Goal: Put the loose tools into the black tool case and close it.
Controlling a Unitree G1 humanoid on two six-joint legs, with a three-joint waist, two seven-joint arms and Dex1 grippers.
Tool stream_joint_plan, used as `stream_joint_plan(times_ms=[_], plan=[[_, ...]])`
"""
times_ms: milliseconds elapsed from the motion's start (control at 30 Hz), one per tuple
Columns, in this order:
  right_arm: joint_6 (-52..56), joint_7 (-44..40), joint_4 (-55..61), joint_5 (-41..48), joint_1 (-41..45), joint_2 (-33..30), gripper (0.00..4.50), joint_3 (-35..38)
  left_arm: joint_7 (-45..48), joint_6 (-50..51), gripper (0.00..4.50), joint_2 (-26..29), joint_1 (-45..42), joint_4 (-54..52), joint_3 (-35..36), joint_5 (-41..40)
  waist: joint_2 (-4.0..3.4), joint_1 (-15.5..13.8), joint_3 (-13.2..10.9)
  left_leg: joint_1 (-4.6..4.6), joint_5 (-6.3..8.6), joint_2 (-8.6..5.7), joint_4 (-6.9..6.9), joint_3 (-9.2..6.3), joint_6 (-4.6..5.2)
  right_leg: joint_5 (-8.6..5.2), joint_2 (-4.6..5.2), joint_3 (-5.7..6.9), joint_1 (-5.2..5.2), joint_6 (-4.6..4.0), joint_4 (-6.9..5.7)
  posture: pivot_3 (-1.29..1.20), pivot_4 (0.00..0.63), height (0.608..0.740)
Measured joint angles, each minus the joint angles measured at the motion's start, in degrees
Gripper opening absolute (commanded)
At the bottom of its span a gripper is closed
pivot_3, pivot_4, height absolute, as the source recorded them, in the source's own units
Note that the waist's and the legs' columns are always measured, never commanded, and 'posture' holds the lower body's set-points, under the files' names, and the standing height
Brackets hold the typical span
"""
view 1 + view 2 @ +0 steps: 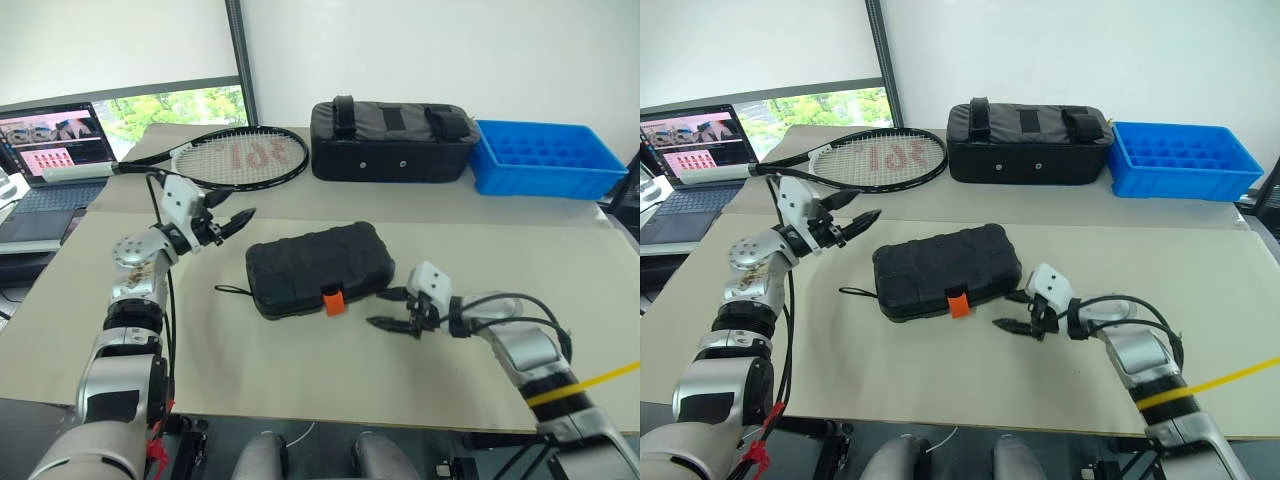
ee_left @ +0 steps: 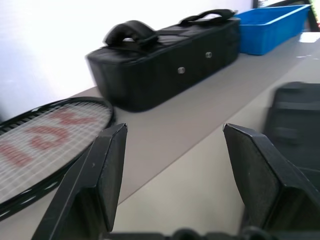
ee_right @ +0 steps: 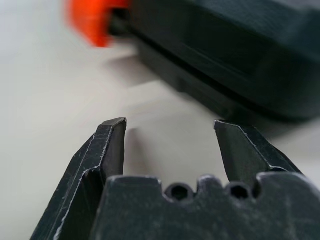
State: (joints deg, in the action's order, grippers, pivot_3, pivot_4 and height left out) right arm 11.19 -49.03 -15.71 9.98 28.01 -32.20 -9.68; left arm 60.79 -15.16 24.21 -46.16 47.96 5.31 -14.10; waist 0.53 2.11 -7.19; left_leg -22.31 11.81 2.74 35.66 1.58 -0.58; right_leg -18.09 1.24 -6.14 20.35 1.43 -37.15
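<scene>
Right gripper (image 1: 393,309), jaws wide and empty, sits just beside the shut black tool case (image 1: 318,266). Left gripper (image 1: 229,224), equally wide, hovers beyond its far corner. Next likely: taking hold of the case.

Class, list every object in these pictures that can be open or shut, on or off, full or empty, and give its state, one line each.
black tool case: lid shut, lying flat on the table.
orange latch: at the case's front edge; whether it is fastened cannot be told.
left gripper: open, empty.
right gripper: open, empty.
blue plastic tray: empty.
black fabric bag: closed.
laptop: open, screen on.
</scene>
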Motion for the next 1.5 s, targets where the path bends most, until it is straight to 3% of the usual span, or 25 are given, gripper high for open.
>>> stream_joint_plan(times_ms=[100,233,433,600,933,1333,1433,1500], plan=[[-2.7,2.3,-0.6,-0.8,1.9,-0.3,3.27,3.0,3.4,0.1,3.27,-1.5,0.0,-2.8,-2.3,0.1,-0.01,-0.1,0.0,-0.02,0.02,0.02,-0.08,-0.04,0.03,0.0,-0.03,0.03,-0.02,0.0,0.03,0.0,0.15,0.708],[0.6,3.2,5.1,0.1,-3.3,-1.0,3.27,4.9,7.0,1.3,3.27,-2.5,0.0,-7.0,-4.6,0.1,-0.06,-0.5,0.0,-0.09,0.02,0.02,-0.38,-0.05,0.04,0.0,-0.03,0.03,0.0,0.0,0.04,0.0,0.15,0.708],[17.6,5.8,27.3,5.0,-13.3,-1.8,3.27,6.5,11.8,3.7,3.27,-3.1,0.1,-10.0,-8.4,0.7,-0.12,-0.9,0.1,-0.13,0.02,0.0,-0.41,-0.05,0.04,-0.01,-0.02,0.0,0.03,0.0,0.15,0.0,0.15,0.708],[28.3,12.5,39.6,6.5,-16.3,2.3,3.27,3.6,15.8,4.1,3.27,-2.0,1.4,-9.0,-13.5,4.6,-0.1,-0.6,0.1,0.0,-0.04,0.0,-0.37,-0.05,0.07,-0.07,-0.06,-0.02,0.02,0.1,0.16,0.0,0.15,0.708],[34.0,22.2,41.6,2.2,-15.0,8.1,3.27,-2.3,13.3,-3.5,3.27,-2.4,-1.7,-2.3,-16.7,8.8,-0.11,-0.7,0.4,0.11,-0.1,0.0,0.03,-0.07,0.16,-0.2,-0.06,-0.01,-0.17,0.36,0.02,0.0,0.15,0.708],[34.6,25.6,36.3,-1.1,-11.6,11.2,3.27,-4.9,12.4,-0.9,3.27,-3.6,-2.0,-0.6,-14.8,7.6,-0.1,-0.9,0.5,0.03,-0.2,-0.01,0.15,-0.08,0.32,-0.11,-0.06,-0.01,-0.15,0.46,0.04,0.0,0.15,0.708],[34.6,25.4,36.3,-1.8,-11.4,11.1,2.62,-5.3,12.4,-0.8,3.29,-3.6,-2.0,-0.5,-14.7,7.4,-0.1,-0.8,0.5,0.02,-0.2,-0.01,0.14,-0.08,0.32,-0.12,-0.06,-0.01,-0.14,0.46,0.04,0.0,0.15,0.708],[34.6,25.4,36.3,-2.0,-11.4,10.8,1.85,-5.3,12.4,-0.8,3.29,-3.7,-2.0,-0.3,-14.5,7.4,-0.1,-0.8,0.4,0.02,-0.2,-0.01,0.14,-0.08,0.32,-0.12,-0.06,0.0,-0.14,0.46,0.04,0.0,0.15,0.708]])
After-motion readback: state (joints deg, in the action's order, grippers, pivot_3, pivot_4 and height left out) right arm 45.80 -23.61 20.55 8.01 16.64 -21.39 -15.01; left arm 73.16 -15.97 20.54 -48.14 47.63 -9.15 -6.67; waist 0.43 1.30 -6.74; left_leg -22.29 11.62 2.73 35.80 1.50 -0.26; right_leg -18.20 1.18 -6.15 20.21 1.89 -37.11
